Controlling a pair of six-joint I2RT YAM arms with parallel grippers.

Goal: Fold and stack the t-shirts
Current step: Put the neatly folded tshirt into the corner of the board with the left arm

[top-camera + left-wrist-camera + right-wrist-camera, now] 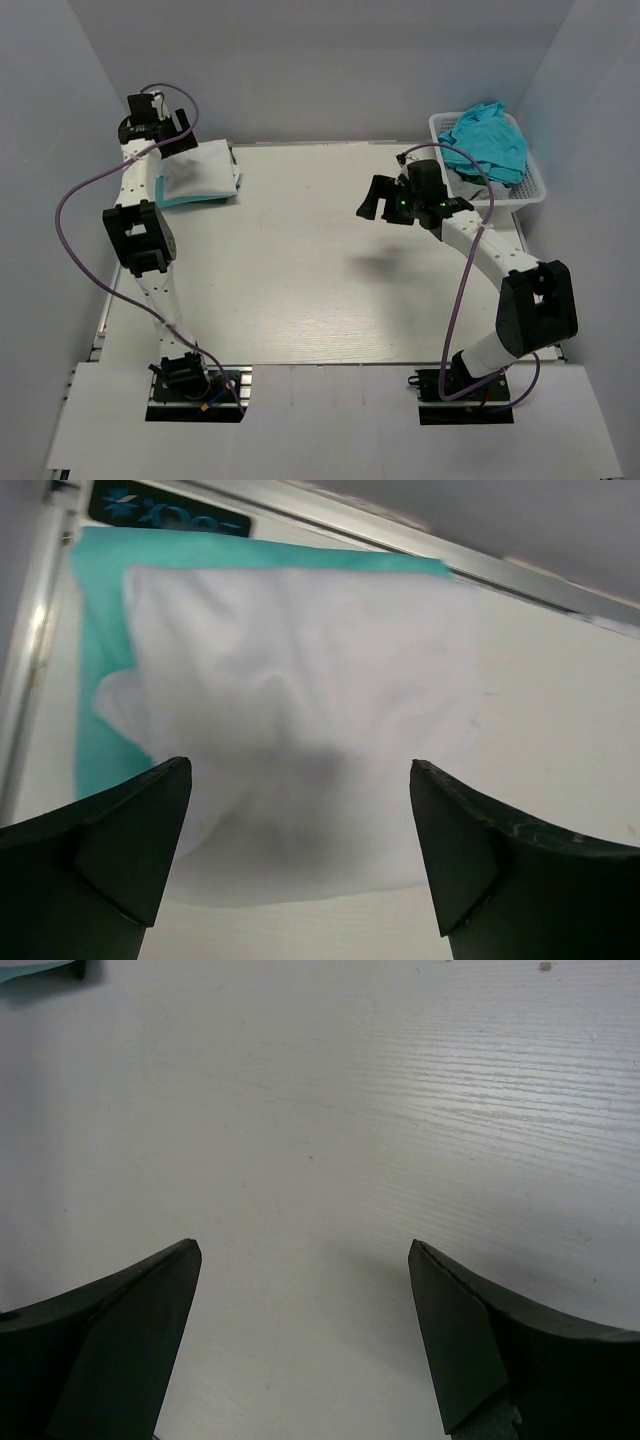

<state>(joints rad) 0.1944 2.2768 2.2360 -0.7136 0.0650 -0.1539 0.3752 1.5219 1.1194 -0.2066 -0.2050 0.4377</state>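
Note:
A folded white t-shirt lies on a folded teal t-shirt at the table's far left. In the left wrist view the white shirt fills the middle, with the teal shirt showing along its left and top edges. My left gripper is open and empty well above the stack. More teal t-shirts sit crumpled in the white basket at the far right. My right gripper is open and empty, raised over bare table left of the basket.
Grey walls close the table on the left, back and right. A metal rail runs along the table's left edge beside the stack. The bare tabletop lies between the stack and the basket.

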